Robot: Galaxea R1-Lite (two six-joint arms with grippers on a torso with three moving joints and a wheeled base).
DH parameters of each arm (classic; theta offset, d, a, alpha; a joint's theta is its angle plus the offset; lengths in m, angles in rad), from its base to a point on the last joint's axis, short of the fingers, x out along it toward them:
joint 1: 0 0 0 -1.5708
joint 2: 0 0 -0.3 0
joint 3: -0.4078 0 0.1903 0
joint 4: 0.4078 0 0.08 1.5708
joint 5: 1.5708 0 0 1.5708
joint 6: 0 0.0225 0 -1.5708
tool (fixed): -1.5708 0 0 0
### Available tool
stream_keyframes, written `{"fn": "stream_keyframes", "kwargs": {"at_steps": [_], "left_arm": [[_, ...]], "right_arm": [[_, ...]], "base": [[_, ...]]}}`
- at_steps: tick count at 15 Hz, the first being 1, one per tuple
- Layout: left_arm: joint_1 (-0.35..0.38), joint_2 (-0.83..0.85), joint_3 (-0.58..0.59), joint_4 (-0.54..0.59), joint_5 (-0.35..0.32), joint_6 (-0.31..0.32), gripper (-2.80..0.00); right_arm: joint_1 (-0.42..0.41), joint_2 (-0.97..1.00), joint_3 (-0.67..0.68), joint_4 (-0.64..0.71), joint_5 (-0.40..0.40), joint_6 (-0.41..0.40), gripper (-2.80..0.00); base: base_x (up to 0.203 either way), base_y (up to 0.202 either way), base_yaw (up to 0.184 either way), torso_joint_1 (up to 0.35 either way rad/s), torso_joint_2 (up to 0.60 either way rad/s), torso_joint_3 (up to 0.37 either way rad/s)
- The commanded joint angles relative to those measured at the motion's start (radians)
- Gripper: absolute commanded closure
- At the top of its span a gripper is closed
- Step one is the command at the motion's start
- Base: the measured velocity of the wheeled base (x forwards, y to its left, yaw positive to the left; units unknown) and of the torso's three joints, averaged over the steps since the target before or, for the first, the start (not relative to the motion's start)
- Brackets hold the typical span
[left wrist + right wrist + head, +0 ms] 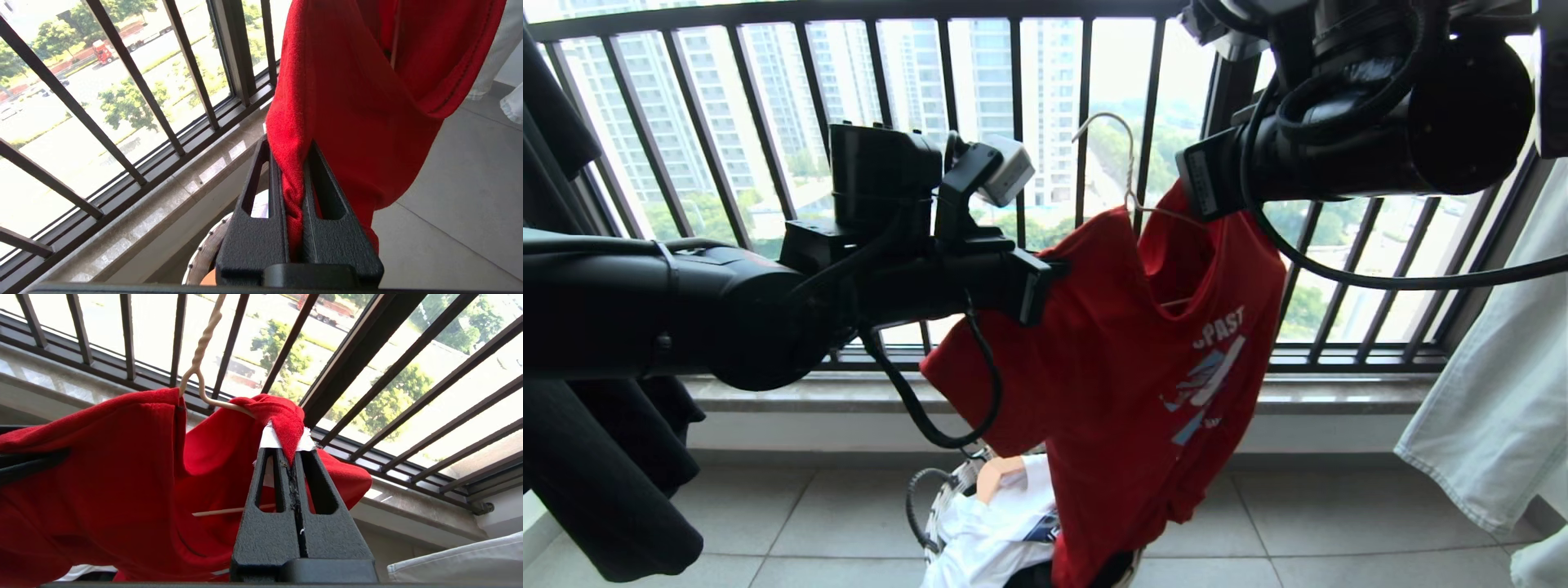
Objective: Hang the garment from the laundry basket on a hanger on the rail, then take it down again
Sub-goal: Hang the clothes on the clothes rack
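Currently the garment (pixel 1127 384) is pinched by both closed grippers: left gripper (pixel 295 192) on one edge, right gripper (pixel 292 457) at the collar, on the hanger (pixel 200 355), above the laundry basket (pixel 943 498).

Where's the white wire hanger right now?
In the head view the hanger is centre-right, before the window railing. It sits inside the red T-shirt, which both the left gripper and right gripper grip; its hook is free.
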Motion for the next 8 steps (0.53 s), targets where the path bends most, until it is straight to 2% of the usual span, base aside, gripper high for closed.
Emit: {"fn": "stream_keyframes", "kwargs": {"at_steps": [1, 3, 8], "left_arm": [[-0.003, 0.012, -0.003, 0.001, 0.001, 0.003, 0.0], [-0.005, -0.012, 0.004, 0.006, -0.002, 0.002, 0.0], [-0.046, -0.094, 0.056, 0.011, 0.007, 0.001, 0.0]], "right_arm": [[-0.028, 0.023, -0.01, 0.001, -0.021, 0.014, 0.0], [-0.076, 0.04, -0.011, -0.022, -0.075, 0.017, 0.0], [-0.201, 0.062, -0.002, -0.034, -0.079, 0.012, 0.0]], "base": [[0.0, 0.0, 0.0, 0.0, 0.0, 0.0], [0.0, 0.0, 0.0, 0.0, 0.0, 0.0], [0.0, 0.0, 0.0, 0.0, 0.0, 0.0]]}}
